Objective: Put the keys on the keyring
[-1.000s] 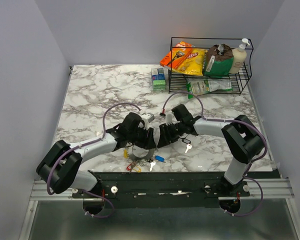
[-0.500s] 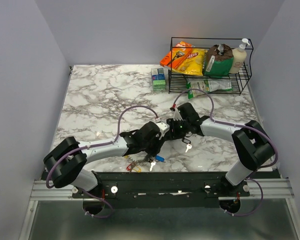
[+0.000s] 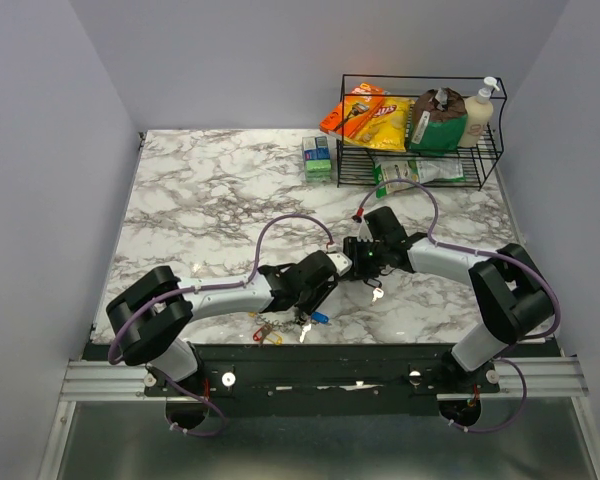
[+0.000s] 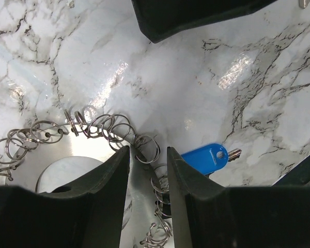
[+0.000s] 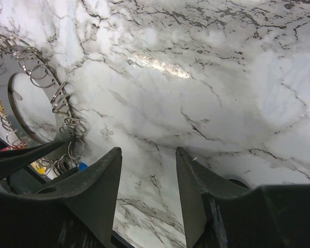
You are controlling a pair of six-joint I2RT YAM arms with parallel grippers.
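The keyring (image 4: 139, 181) is a flat grey ring hung with several small wire split rings (image 4: 98, 126). It also shows in the right wrist view (image 5: 5, 77). My left gripper (image 4: 148, 151) (image 3: 306, 298) is closing on its grey band, one finger inside the hole and one outside. A blue-headed key (image 4: 209, 157) (image 3: 319, 318) lies just right of the fingers. A silver key (image 3: 377, 293) lies under the right arm. Red and yellow keys (image 3: 266, 333) lie by the near edge. My right gripper (image 5: 147, 155) (image 3: 352, 262) is open and empty over bare marble.
A black wire rack (image 3: 490, 150) at the back right holds snack bags (image 3: 365, 115) and a soap bottle (image 3: 480, 112). A green box (image 3: 318, 158) stands left of it. The black rail (image 3: 360, 360) runs along the near edge.
My left arm has stretched to the right and lowered onto the keyring. My right gripper has drawn back to the right, away from the ring.
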